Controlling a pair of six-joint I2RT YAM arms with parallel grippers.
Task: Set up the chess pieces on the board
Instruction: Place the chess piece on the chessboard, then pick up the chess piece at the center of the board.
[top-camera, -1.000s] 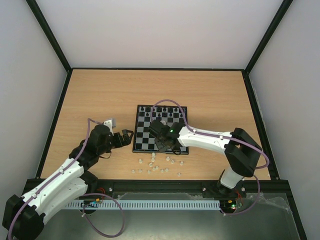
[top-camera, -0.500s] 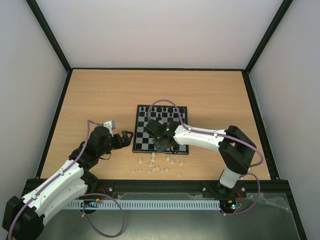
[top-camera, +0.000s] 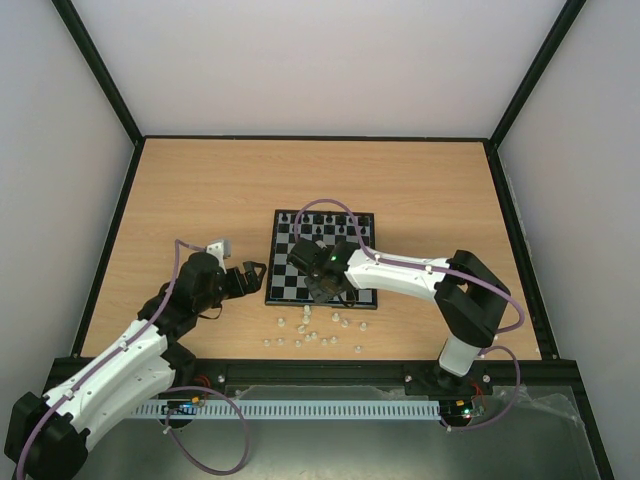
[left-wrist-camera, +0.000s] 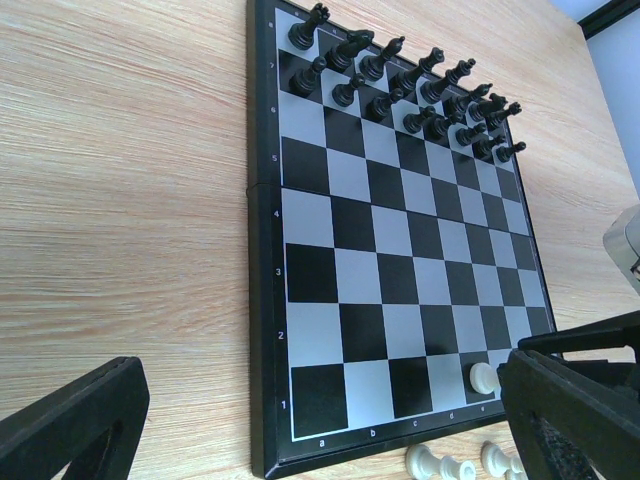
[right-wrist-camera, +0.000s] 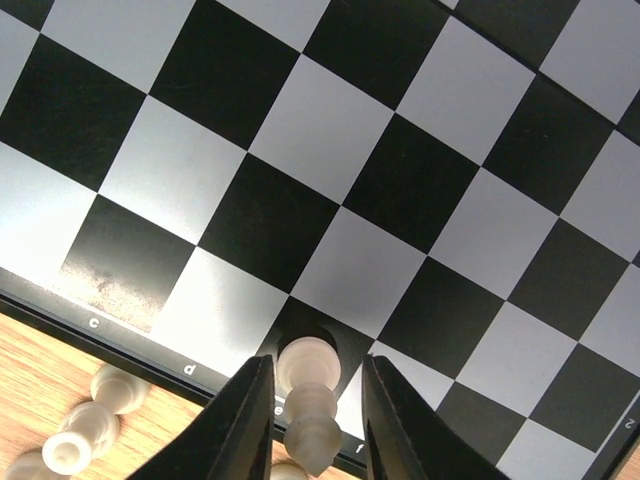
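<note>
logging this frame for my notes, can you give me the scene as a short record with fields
left pincer: open, empty, off the left edge of the board
right pincer: low over the board's near row, straddling a white piece; grip unclear
white piece: on dark square e1
black pieces: standing in the far two rows
loose white pieces: scattered on the table beside the board's near edge

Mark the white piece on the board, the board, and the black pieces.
white piece (right-wrist-camera: 308, 395), right wrist view, stem
board (left-wrist-camera: 258, 230), left wrist view, left border
black pieces (left-wrist-camera: 380, 60), left wrist view, back-row piece
</note>
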